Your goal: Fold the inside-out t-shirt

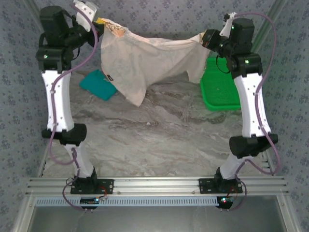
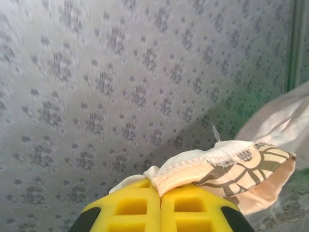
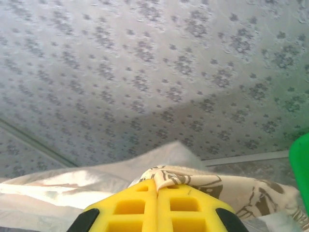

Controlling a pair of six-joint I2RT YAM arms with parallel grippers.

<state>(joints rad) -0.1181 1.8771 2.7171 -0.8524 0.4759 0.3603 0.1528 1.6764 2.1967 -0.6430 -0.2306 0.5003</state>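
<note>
Left arm [image 1: 58,104]: rising from its base, forearm standing near upright, wrist bending inward at the top.
Left gripper [image 1: 100,25]: held high, its yellow fingers [image 2: 130,205] pressing together and pinching a hem of the inside-out t-shirt [image 1: 145,60].
Right arm [image 1: 251,96]: rising likewise, mirroring the left.
Right gripper [image 1: 206,38]: held high, its yellow fingers [image 3: 183,205] clamping the same cloth.

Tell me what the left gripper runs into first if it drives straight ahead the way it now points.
Past the t-shirt clamped in its fingers, the left gripper faces the patterned wall. That looks like the first thing in its line, though how far off it stands is unclear.
</note>
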